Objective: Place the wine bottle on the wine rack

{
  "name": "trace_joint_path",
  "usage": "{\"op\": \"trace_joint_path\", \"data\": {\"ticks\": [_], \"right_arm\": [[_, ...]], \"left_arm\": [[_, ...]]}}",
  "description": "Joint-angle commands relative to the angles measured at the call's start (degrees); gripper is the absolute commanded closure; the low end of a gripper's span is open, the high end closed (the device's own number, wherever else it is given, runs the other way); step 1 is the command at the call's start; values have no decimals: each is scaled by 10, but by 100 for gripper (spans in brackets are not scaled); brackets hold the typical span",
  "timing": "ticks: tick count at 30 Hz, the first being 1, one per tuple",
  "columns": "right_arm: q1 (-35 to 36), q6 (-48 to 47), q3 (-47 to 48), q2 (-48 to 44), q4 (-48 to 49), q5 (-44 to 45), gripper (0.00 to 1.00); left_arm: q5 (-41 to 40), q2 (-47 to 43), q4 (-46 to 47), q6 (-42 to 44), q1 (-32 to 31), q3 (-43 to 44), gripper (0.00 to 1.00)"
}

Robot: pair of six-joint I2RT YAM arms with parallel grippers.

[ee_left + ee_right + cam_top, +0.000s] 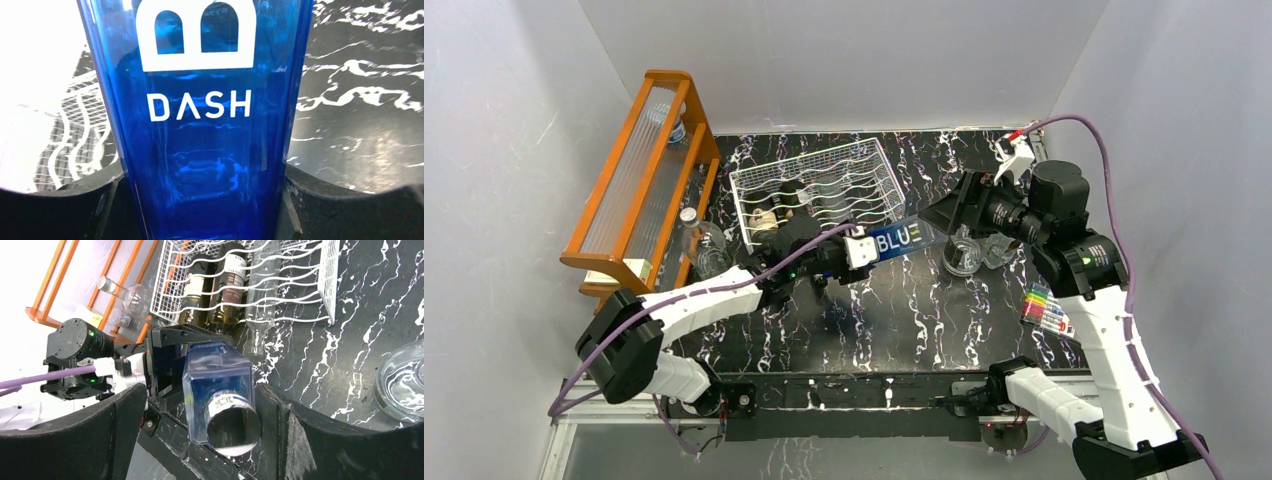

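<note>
The wine bottle (900, 240) is blue square glass with white lettering and hangs tilted above the table, just in front of the wine rack (819, 185). My left gripper (860, 250) is shut on its base end, and the blue glass (200, 150) fills the gap between the black fingers (320, 205). My right gripper (944, 215) is open around the bottle's silver cap end (232, 427). A clear gap shows on its left finger's side. The silver-white wire rack (327, 285) holds three bottles (230, 285) in its grooves.
A tall orange wooden shelf (639, 170) stands at the back left, with a clear glass bottle (699, 240) at its foot. Glass bowls (964, 255) sit under the right arm. A pack of coloured markers (1044, 312) lies at the right.
</note>
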Motion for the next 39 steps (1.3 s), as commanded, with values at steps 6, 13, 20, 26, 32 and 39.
{"op": "trace_joint_path", "data": {"ticks": [6,13,20,26,32,39], "right_arm": [[-1,-99,120,18,-47,19,10],[-1,-194,142,36,-81,-5,3],[-1,-223,105,54,-102,-41,2],[0,-228,60,55,-104,-67,2],[9,-227,37,56,-110,-92,2],[19,-228,10,58,-119,-90,2]], "left_arm": [[-43,-86,32,277,-3,47,100],[-50,-81,69,403,-3,61,100],[-49,-50,85,476,-3,94,100],[-43,-38,89,491,-4,98,100],[-44,-28,88,500,-3,107,100],[-40,-17,70,510,-4,125,100]]}}
